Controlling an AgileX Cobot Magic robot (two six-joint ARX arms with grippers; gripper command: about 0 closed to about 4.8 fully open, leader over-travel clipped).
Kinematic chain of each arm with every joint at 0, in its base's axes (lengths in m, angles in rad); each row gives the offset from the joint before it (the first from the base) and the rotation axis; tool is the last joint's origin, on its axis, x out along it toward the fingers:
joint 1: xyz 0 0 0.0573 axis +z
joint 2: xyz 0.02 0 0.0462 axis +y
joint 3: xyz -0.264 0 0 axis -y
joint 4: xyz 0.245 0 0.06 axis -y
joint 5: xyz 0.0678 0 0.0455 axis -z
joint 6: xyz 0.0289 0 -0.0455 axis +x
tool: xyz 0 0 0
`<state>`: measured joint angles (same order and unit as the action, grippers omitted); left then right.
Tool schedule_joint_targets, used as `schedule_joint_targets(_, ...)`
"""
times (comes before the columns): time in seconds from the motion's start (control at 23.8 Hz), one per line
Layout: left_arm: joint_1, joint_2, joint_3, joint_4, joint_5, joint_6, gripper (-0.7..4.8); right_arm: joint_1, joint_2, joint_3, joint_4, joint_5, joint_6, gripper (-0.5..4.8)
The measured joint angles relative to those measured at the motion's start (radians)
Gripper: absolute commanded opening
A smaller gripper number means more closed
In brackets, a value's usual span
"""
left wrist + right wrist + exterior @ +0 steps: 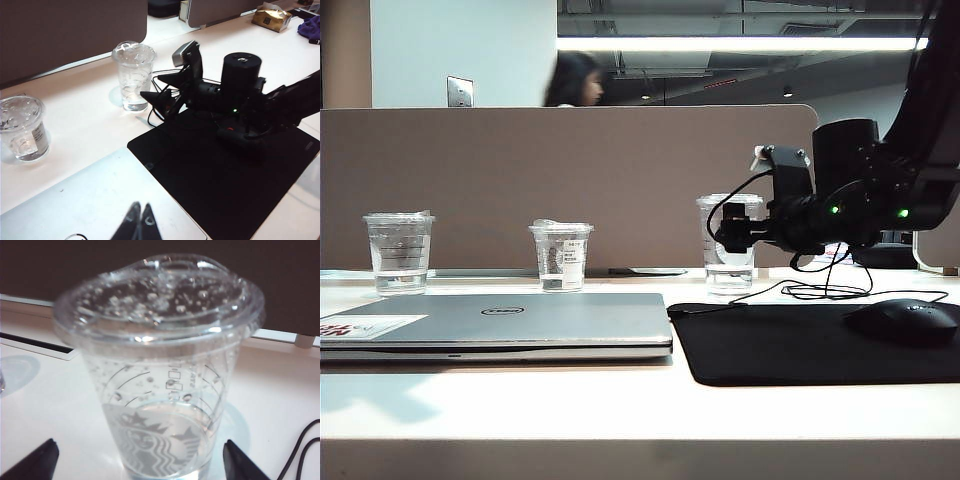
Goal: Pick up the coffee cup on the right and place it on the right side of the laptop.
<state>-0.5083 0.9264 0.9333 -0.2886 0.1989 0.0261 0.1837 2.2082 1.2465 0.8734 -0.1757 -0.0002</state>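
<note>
I am seeing the tall clear plastic coffee cup [729, 243] with a flat clear lid and a round whitish logo standing upright on the white bench [620, 405], behind the far edge of the black rectangular mouse mat [800, 342], and a little water is sitting in its bottom. The right gripper [733, 240] is hanging level just in front of this cup. In the right wrist view the cup [160, 375] is filling the middle, and the two black fingertips [32, 462] are standing wide apart, one on each side of its base, not touching it; the gripper is released and is carrying nothing. In the left wrist view the same gripper [160, 95] is pointing at the cup [133, 75].

The slim silver-grey closed laptop [500, 322] with the round dark logo is lying flat just beside the mouse mat, on the side away from the black computer mouse [905, 322], which is resting on the mat. The coffee cup is well apart from the laptop. Behind the laptop a short clear cup with a white rectangular label [561, 256] and another clear cup with printed lines [399, 252] are standing.

The left gripper [140, 222] is hovering above the laptop lid [90, 200] with its dark fingertips pressed together, clenched on nothing.
</note>
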Motion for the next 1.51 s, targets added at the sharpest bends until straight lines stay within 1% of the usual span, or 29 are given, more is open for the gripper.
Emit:
schedule_joint_targets(0.21,0.000,0.000,0.000,0.000,0.022,0.000,-0.05,0.000,0.042,0.043,0.002,-0.001,0.000,4.79)
schedule_joint_targets(1.26,0.000,0.000,0.000,0.008,0.023,0.000,-0.05,0.000,0.230,0.301,-0.034,-0.005,0.000,4.79)
schedule_joint_targets(1.51,0.000,0.007,0.000,0.007,0.023,0.000,-0.05,0.000,0.253,0.335,-0.026,-0.007,-0.005,4.79)
